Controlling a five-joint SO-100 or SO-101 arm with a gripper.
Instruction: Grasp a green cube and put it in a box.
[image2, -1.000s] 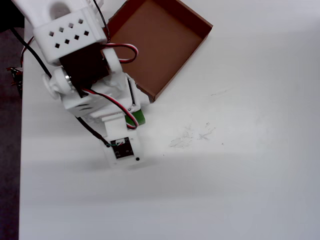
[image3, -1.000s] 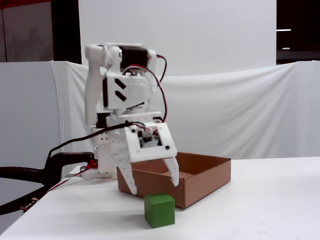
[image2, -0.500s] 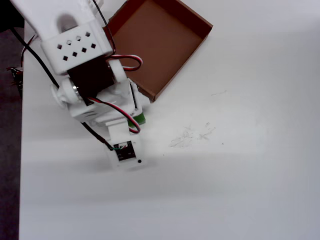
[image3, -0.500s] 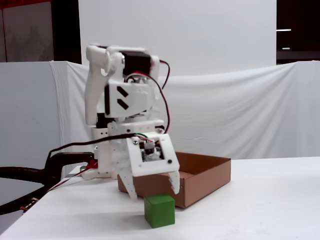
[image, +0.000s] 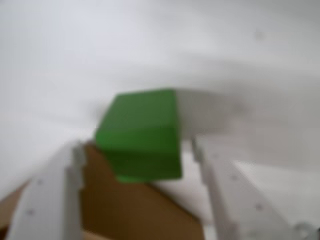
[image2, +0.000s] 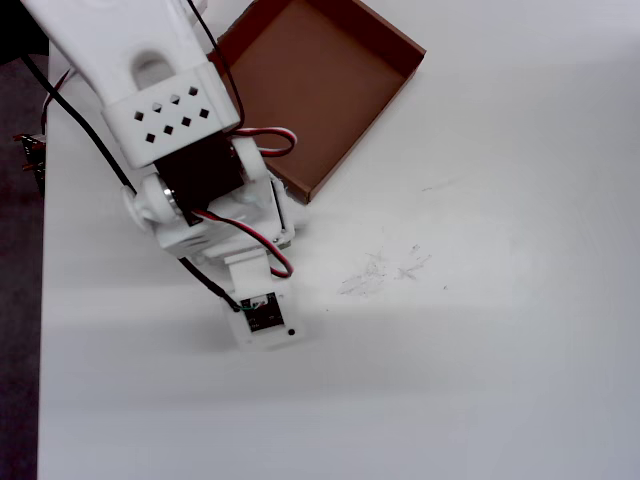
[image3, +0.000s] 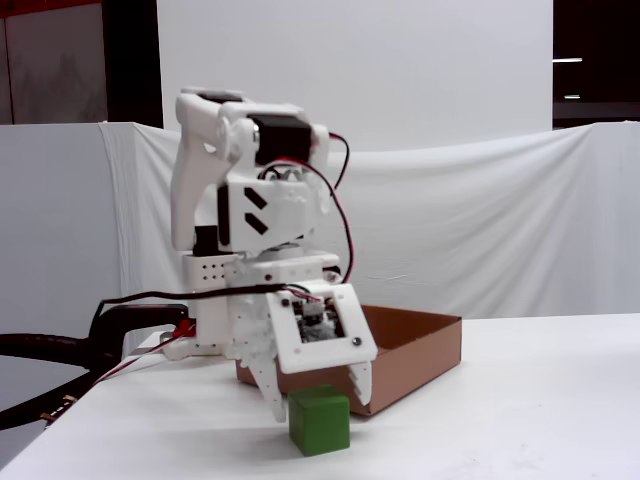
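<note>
Green cube (image: 141, 134) sits between spread, empty jaws, not yet gripped; off-centre closure could nudge it across the bench (image3: 520, 420).

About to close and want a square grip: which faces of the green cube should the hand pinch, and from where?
Pinch the two opposite upright side faces of the green cube, coming straight down from above. It sits flat on the table, top free, and in the wrist view its sides lie between the open fingers. The hand looks well placed.

Shell (image3: 215, 160): white printed plastic
Vents (image2: 170, 115): diamond-shaped holes
Servos (image2: 200, 175): black
Cables (image3: 335, 215): red, black, white
Fingers (image: 55, 192): white, tapered
</note>
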